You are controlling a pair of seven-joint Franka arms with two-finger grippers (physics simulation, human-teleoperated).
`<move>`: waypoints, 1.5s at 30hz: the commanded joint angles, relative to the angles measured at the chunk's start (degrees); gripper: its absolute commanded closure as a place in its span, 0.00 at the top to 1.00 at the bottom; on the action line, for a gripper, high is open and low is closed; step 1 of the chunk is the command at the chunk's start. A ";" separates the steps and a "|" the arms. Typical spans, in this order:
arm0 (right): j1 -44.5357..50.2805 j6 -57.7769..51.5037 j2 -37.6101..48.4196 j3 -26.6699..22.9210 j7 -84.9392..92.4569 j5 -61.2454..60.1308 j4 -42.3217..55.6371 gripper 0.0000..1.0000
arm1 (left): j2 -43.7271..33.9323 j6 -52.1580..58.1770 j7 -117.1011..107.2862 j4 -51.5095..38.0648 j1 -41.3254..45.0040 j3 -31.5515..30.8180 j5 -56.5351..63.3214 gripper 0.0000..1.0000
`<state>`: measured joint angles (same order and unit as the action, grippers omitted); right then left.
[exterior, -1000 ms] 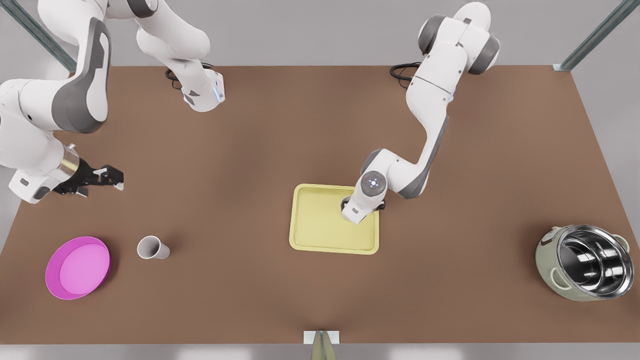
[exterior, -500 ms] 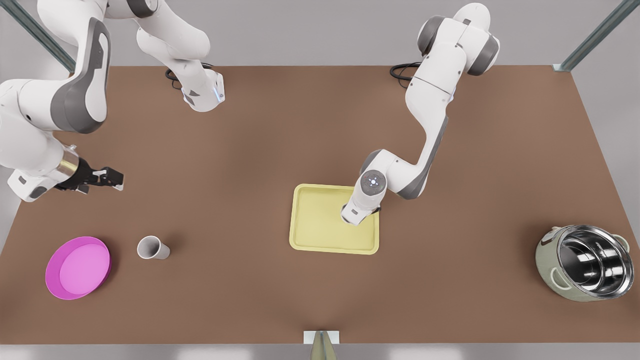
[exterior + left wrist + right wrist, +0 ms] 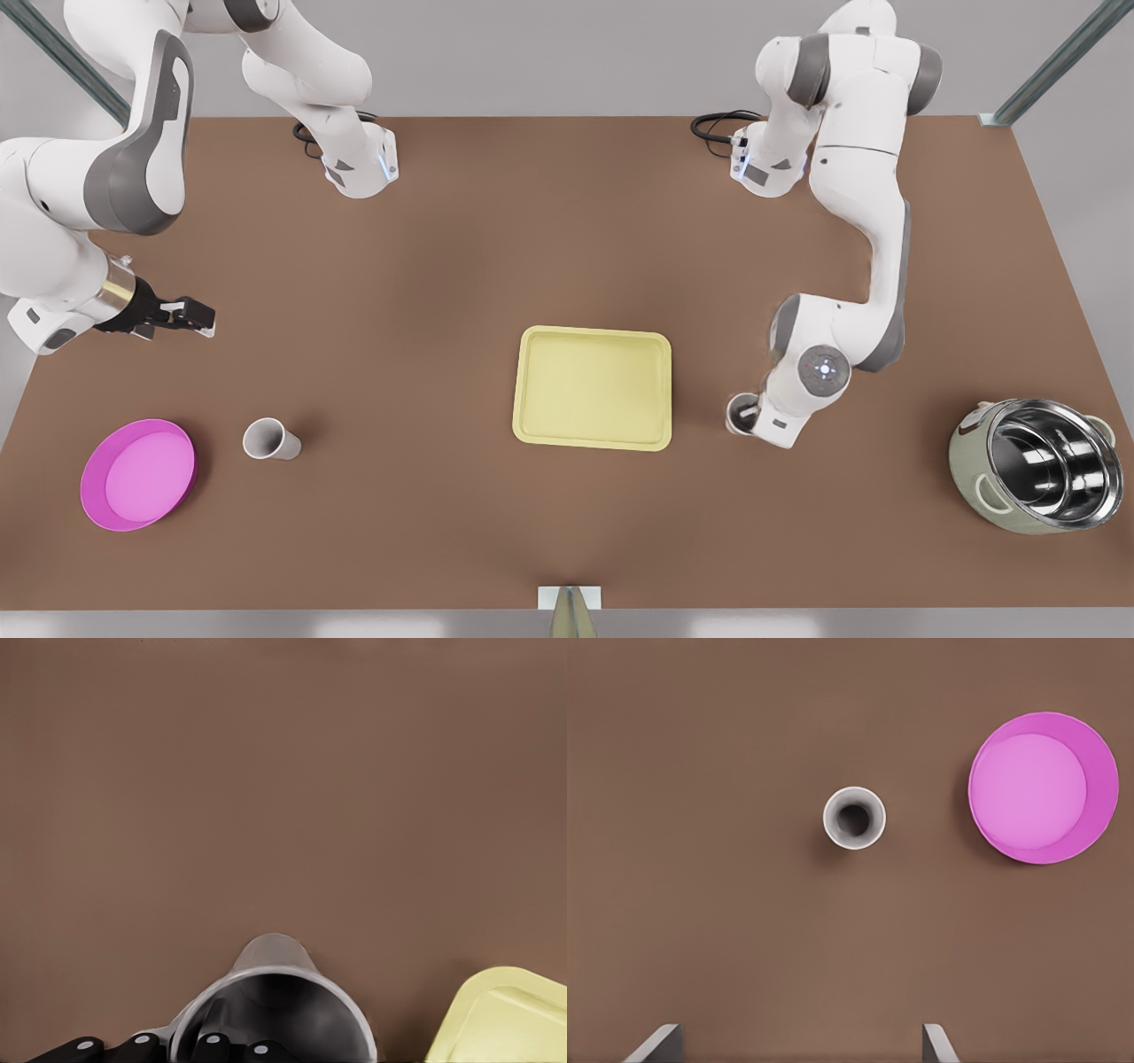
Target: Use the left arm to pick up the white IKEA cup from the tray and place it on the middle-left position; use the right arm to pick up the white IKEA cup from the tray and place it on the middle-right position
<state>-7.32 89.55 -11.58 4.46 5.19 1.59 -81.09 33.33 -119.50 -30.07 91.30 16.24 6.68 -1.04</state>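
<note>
left pincer [image 3: 746, 416], beside pale yellow rectangular tray [image 3: 592, 387], closed on white tapered cup [image 3: 266, 992]: light, rigid, slippery; grip wall below rim. right pincer [image 3: 190, 316] spread wide, empty, idle over counter [image 3: 461, 257].

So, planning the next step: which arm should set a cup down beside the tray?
Left: its tool holds a white cup just off the tray. The right tool hangs open, apart from the other cup.

Round magenta dish [image 3: 137, 474] near the front view's lower left on the brown table [image 3: 461, 248], steel-lined pale green pot [image 3: 1036, 467] standing upright at far right, black cables [image 3: 713, 127] at the back edge
</note>
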 commanded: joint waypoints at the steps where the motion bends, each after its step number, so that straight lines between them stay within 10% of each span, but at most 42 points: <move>1: 0.02 -0.17 0.06 0.02 -2.20 0.35 0.05 1.00 | 0.16 0.76 37.00 0.02 -3.84 0.08 -2.04 0.07; 20: 0.02 -0.08 0.06 0.11 -2.55 0.52 0.05 1.00 | 4.82 -13.65 50.72 0.55 -11.32 -0.27 -7.40 0.10; 22: 0.02 -0.08 0.06 0.11 -2.55 0.52 0.05 1.00 | 4.82 -13.65 50.72 0.55 -11.32 -0.27 -7.49 0.56; 23: 0.02 -0.08 0.06 0.11 -2.55 0.52 0.05 1.00 | 4.82 -13.65 50.72 0.55 -11.32 -0.27 -7.49 1.00; 29: 0.02 -0.08 0.06 0.11 -2.55 0.52 0.05 1.00 | 3.59 -12.34 55.82 -0.06 -13.60 0.26 -6.87 1.00; 37: 0.02 -0.08 0.06 0.11 -2.64 0.52 0.05 1.00 | -10.73 28.53 27.96 -15.09 -7.45 -0.44 -1.25 1.00; 45: 0.02 -0.08 0.06 0.11 -2.55 0.52 0.05 1.00 | -18.91 32.31 26.81 -15.01 -7.54 -2.29 -1.25 1.00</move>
<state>-7.30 89.50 -11.58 4.56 2.86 2.15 -81.06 14.55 -93.33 5.82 76.33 8.74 4.37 -2.42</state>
